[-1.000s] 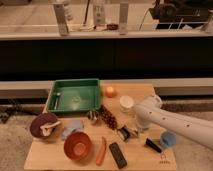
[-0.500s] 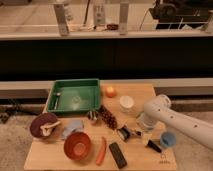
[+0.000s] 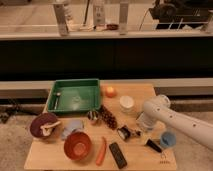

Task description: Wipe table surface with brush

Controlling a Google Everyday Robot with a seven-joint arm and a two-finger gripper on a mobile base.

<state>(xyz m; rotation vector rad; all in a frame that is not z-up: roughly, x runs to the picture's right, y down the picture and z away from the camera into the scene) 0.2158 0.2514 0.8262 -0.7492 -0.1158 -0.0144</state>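
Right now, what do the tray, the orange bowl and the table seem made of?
The tray: green, evenly coloured with a moulded rim, probably plastic. The bowl: smooth orange, plastic or glazed ceramic; the look leaves it open. The table: pale matte brown, likely wood. The end effector is low over the table, by the brush.

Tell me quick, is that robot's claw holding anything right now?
The gripper hangs low over the table, right beside the brush; open, closed or holding cannot be told.
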